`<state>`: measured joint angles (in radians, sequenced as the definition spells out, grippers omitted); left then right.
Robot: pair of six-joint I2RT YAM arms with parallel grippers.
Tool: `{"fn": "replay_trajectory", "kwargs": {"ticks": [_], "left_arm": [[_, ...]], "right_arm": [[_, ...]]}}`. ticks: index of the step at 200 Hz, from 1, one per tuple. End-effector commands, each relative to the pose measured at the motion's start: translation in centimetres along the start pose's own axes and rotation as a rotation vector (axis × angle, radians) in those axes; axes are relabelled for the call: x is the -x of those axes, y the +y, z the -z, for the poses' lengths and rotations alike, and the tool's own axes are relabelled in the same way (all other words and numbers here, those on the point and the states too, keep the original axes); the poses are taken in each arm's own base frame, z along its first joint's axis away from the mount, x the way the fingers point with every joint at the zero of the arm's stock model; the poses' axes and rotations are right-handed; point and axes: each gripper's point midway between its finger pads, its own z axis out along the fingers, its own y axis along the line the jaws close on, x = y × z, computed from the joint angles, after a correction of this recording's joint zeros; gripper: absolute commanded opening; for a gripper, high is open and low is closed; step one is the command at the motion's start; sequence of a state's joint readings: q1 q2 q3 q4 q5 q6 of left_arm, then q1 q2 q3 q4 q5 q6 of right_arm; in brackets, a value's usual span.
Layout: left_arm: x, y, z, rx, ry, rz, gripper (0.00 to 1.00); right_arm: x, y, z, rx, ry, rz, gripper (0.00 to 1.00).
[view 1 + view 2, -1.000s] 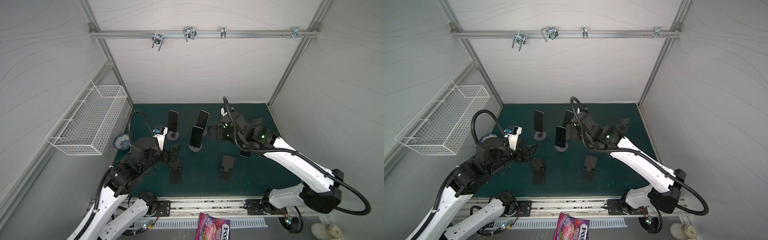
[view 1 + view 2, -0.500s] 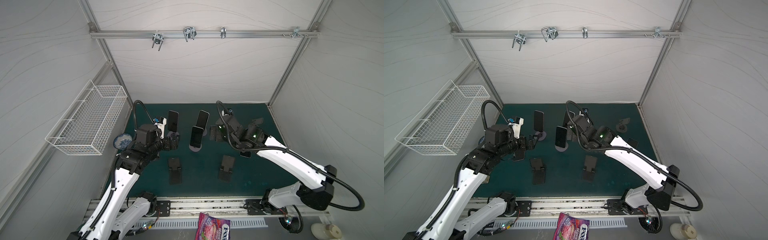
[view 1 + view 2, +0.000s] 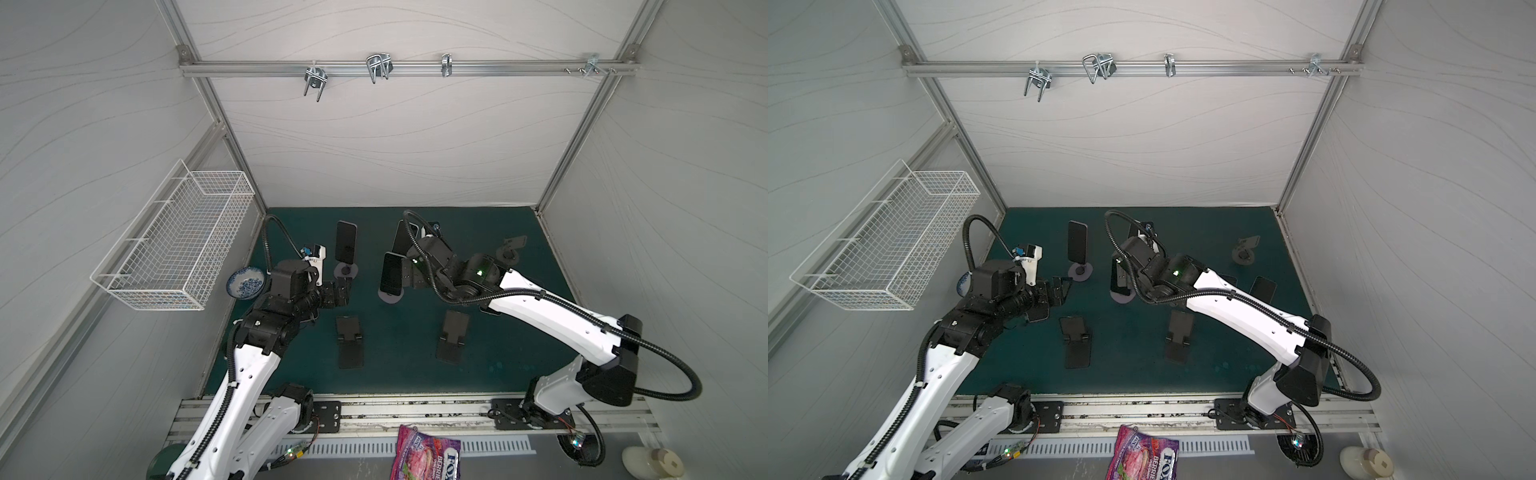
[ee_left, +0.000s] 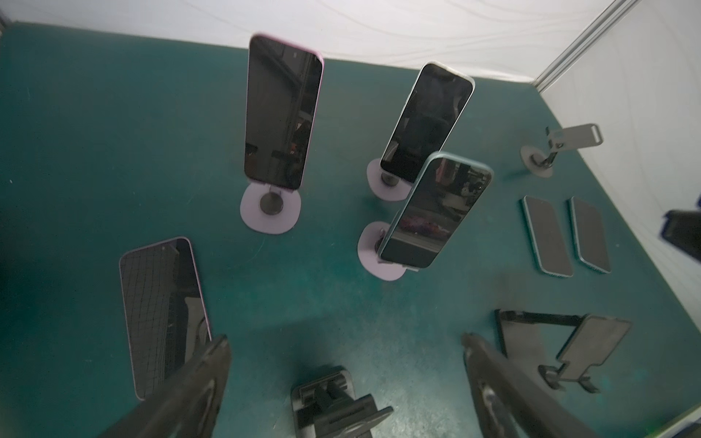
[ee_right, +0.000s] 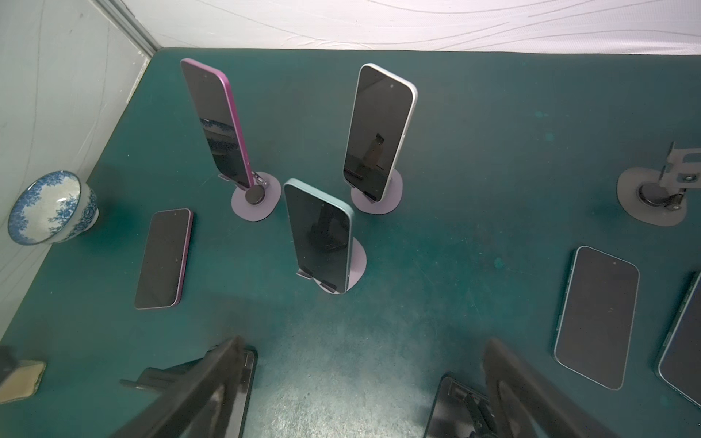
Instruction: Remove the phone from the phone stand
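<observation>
Three phones (image 4: 282, 110) upright, off mat (image 4: 113, 151) edges; left pincer (image 4: 346, 341), right pincer (image 5: 365, 341) gaping.

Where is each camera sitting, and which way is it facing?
Top views: high above the front rail, looking down at the green mat; left arm and right arm show.
Left wrist: on the left arm, facing the upright purple phone; open left gripper shows.
Right wrist: on the right arm, facing the upright teal phone; open right gripper shows.
Shared: both wrist views show the same three upright phones.
</observation>
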<state>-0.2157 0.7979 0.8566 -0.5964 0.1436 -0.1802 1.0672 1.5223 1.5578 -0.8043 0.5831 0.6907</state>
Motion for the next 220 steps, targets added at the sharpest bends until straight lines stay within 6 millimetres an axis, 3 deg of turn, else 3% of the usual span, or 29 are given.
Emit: {"fn": "replay_trajectory", "kwargs": {"ticks": [1,30,59,112,182,220], "left_arm": [[1.0,-0.6,0.2,-0.040,-0.067,0.004,0.95],[-0.7,0.3,-0.4,-0.009,-0.032,0.008,0.95],[-0.9,0.8,0.0,0.017,-0.039,0.006,0.95],[-1.1,1.0,0.8,0.035,-0.060,0.006,0.95],[-1.5,1.6,0.6,0.079,-0.035,0.006,0.95],[-1.9,1.9,0.6,0.128,-0.024,-0.070,0.95]], "right_arm": [[0.3,1.1,-0.1,0.006,-0.026,-0.022,0.99],[-1.0,3.1,-1.0,0.018,-0.008,-0.005,0.98],[-1.9,4.8,-2.3,0.029,-0.002,0.018,0.97],[-1.3,6.4,-3.8,0.025,-0.018,0.052,0.94],[-0.9,6.9,-4.4,0.000,-0.017,0.036,0.98],[-1.4,6.1,-4.7,-0.039,-0.010,-0.010,0.99]]}}
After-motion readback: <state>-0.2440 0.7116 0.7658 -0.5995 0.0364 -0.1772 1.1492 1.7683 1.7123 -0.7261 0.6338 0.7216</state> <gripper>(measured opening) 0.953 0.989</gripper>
